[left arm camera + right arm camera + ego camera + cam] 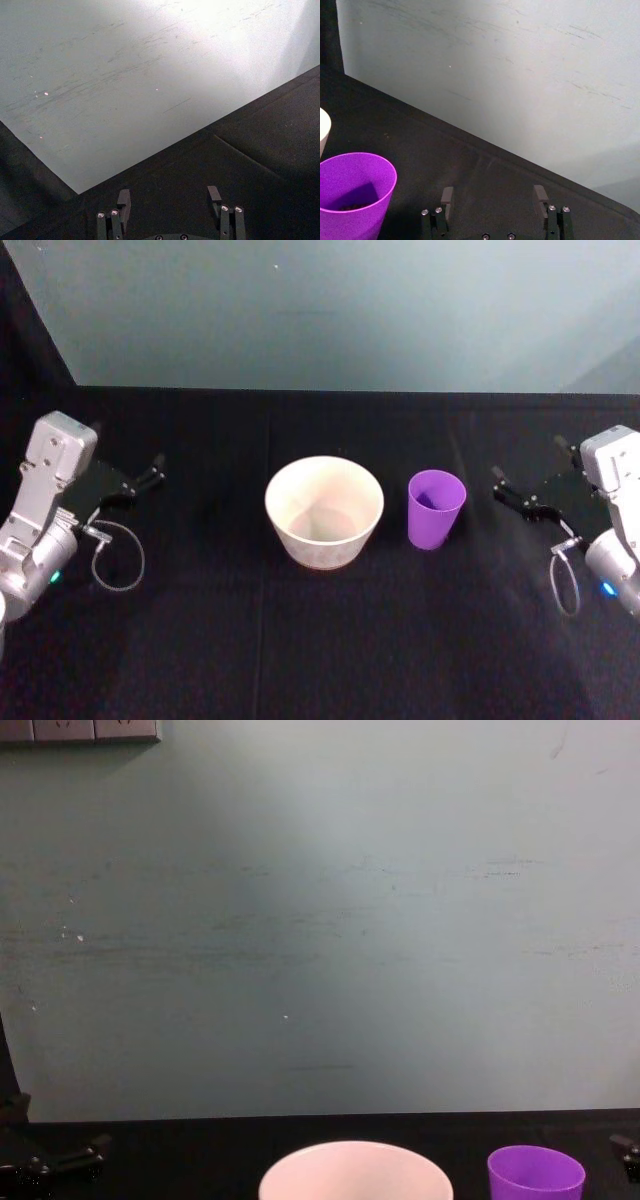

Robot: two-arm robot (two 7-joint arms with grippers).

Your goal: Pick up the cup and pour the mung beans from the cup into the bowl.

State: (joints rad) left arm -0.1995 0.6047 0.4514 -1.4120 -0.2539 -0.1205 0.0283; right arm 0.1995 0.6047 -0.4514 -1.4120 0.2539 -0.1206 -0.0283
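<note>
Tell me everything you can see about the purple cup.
The cup is a small, bright purple tumbler, plastic by its look, smooth and tapered, with no handle. It stands upright, open at the top, on the black table, just right of the bowl with a gap between them. A few small dark beans lie at its bottom. Nothing grips it; the open right gripper is farther right.

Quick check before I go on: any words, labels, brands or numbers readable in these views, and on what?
No text can be read in any view.
Cup: plain purple, no label or print.
Bowl: plain white, no readable mark.
Grey wall plates at the top of the chest view: no legible writing.
</note>
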